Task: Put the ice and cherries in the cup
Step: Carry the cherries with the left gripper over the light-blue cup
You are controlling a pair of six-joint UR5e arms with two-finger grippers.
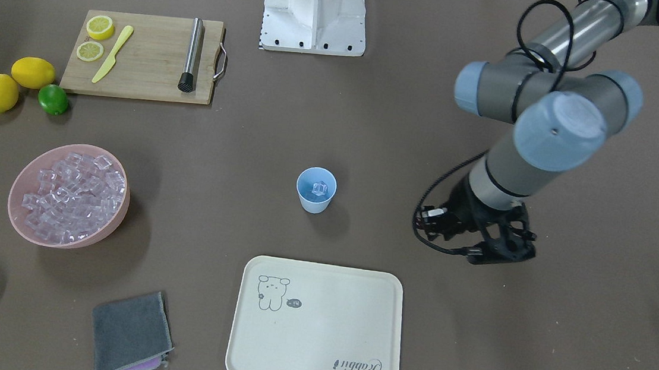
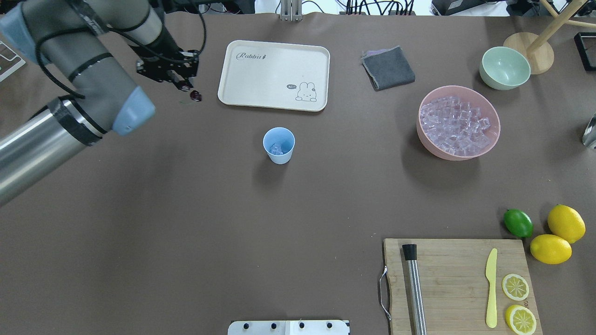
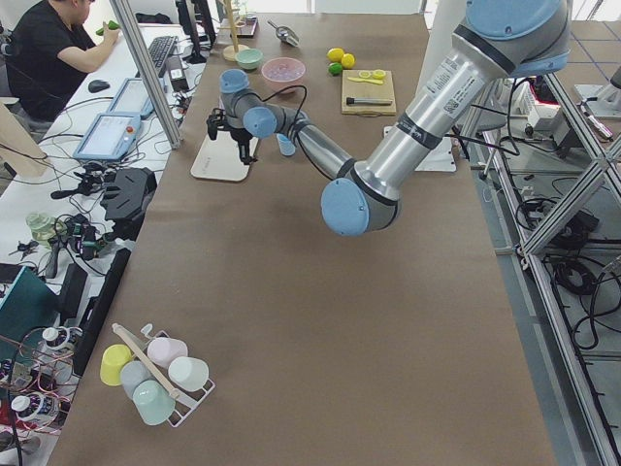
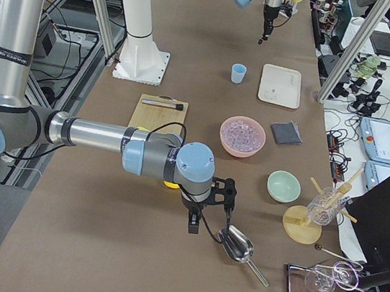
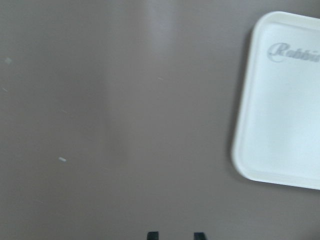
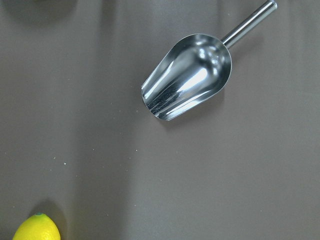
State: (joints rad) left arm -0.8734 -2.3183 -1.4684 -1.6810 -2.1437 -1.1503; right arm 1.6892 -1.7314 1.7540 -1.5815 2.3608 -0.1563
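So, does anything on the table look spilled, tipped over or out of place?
Nothing looks spilled or tipped. The cup stands upright with ice inside. Only the metal scoop seems a little out of place: it lies empty on the bare table, apart from the pink bowl.

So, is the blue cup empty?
No. The cup stands upright with a little clear ice at its bottom.

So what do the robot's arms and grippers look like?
Both the left arm and right arm have silver tubes, grey joints with light-blue caps. A black cable loops along the left arm to its black left gripper; the right gripper is black too.
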